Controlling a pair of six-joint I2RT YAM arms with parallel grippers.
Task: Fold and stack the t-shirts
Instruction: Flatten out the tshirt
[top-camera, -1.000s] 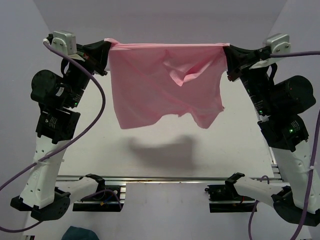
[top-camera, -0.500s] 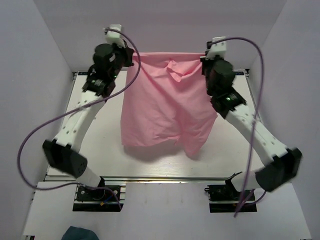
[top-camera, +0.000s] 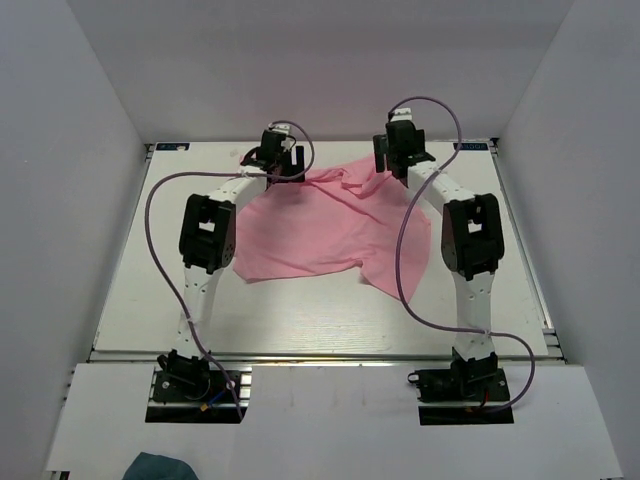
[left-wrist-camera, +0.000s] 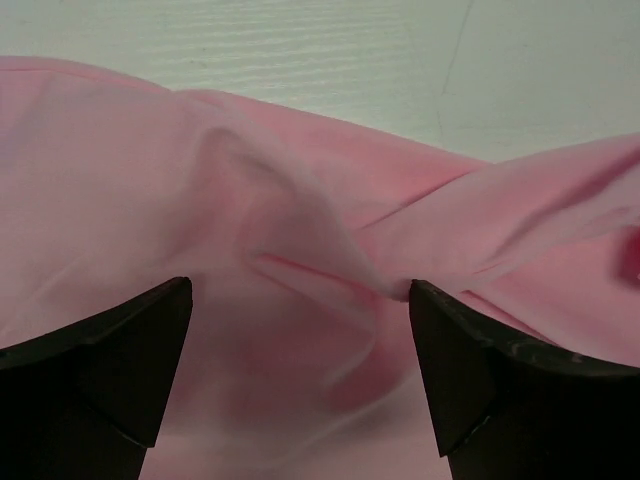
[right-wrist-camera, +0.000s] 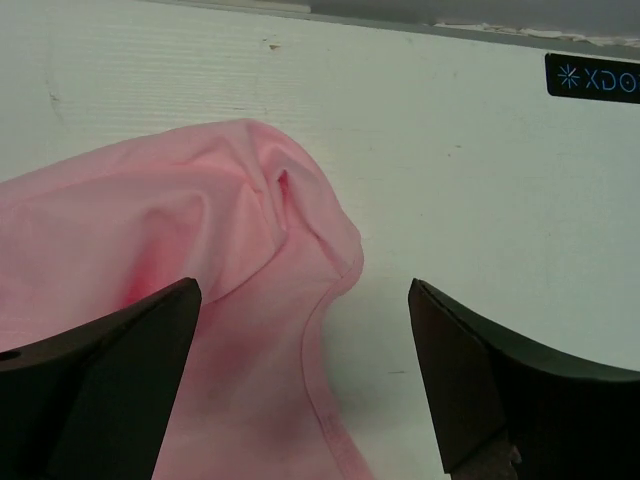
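Observation:
One light pink t-shirt (top-camera: 320, 228) lies spread and rumpled on the white table (top-camera: 150, 280), toward its far side. My left gripper (top-camera: 288, 168) hovers at the shirt's far left corner and my right gripper (top-camera: 390, 160) at its far right corner. In the left wrist view the left gripper (left-wrist-camera: 300, 375) is open, with loose folds of the t-shirt (left-wrist-camera: 280, 200) below its spread fingers (left-wrist-camera: 110, 370). The right wrist view shows the right gripper (right-wrist-camera: 305, 385) open above the t-shirt's (right-wrist-camera: 220, 230) hemmed edge, the bare table on its right side. Neither gripper holds the fabric.
A small dark teal cloth (top-camera: 160, 467) lies beyond the table's near edge at the bottom left. A metal rail (top-camera: 320, 352) runs along the front. White walls close in the left, right and back sides. A dark label (right-wrist-camera: 592, 78) sits on the table's far edge.
A second ago both grippers held the shirt stretched in the air. The arms swung out to the far side and lowered it, both grippers opened, and the shirt now rests on the table.

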